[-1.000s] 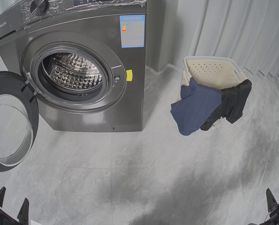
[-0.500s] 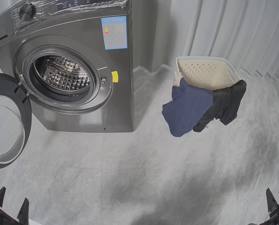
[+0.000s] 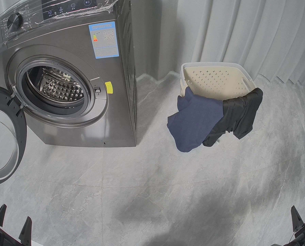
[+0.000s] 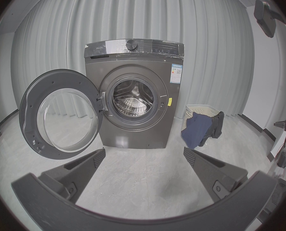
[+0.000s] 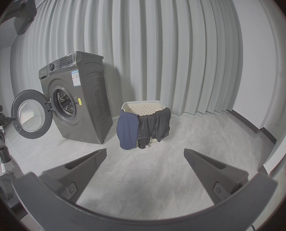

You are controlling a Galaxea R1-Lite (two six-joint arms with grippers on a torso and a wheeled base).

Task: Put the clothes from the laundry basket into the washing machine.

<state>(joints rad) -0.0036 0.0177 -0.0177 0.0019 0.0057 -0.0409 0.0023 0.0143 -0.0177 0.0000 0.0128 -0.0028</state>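
A grey washing machine (image 3: 70,96) stands at the left with its round door (image 3: 3,137) swung open and the steel drum (image 3: 55,87) bare inside. To its right sits a cream laundry basket (image 3: 215,77) with a navy garment (image 3: 193,120) and a black garment (image 3: 239,115) draped over its front rim. My left gripper (image 3: 12,219) is low at the near left, open and holding nothing. My right gripper (image 3: 304,212) is low at the near right, open too. In the wrist views, the left gripper (image 4: 143,153) faces the machine (image 4: 136,93), and the right gripper (image 5: 144,153) faces the basket (image 5: 144,108).
Pale curtains (image 3: 244,24) hang behind the basket and the machine. Grey marble floor (image 3: 166,195) stretches between me and both. A dark skirting board (image 5: 248,122) runs along the right wall.
I have moved to the right, so the machine and basket sit further left in the picture. Both grippers keep their places at the bottom corners.
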